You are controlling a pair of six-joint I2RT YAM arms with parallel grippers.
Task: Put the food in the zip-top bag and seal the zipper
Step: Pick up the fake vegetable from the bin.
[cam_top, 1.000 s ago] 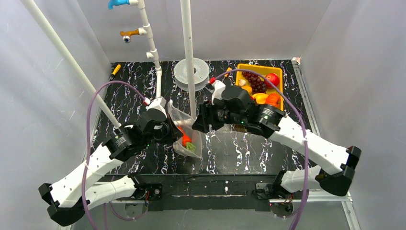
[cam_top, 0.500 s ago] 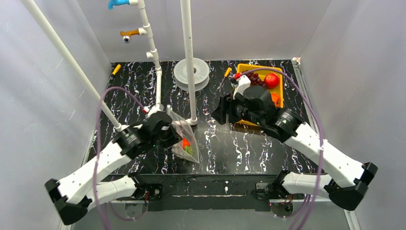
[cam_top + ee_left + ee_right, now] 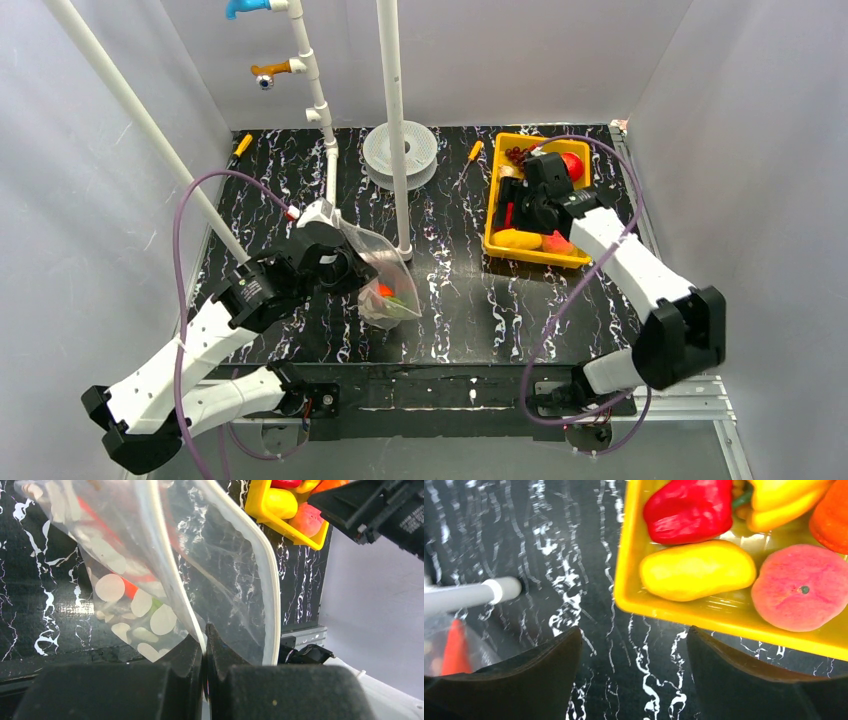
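Overhead view facing down, close wrist views, all sharing yellow tray point(image 3: 724, 617)

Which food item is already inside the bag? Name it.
The orange carrot: it alone lies inside the zip-top bag. The red pepper, yellow fruit and peach sit in the yellow tray.

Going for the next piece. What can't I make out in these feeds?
Top view: right arm hides the yellow tray's middle.
Left wrist: carrot blurred behind the zip-top bag's dotted plastic; bag's mouth cut off by top edge.
Right wrist: orange piece cut off at right edge.
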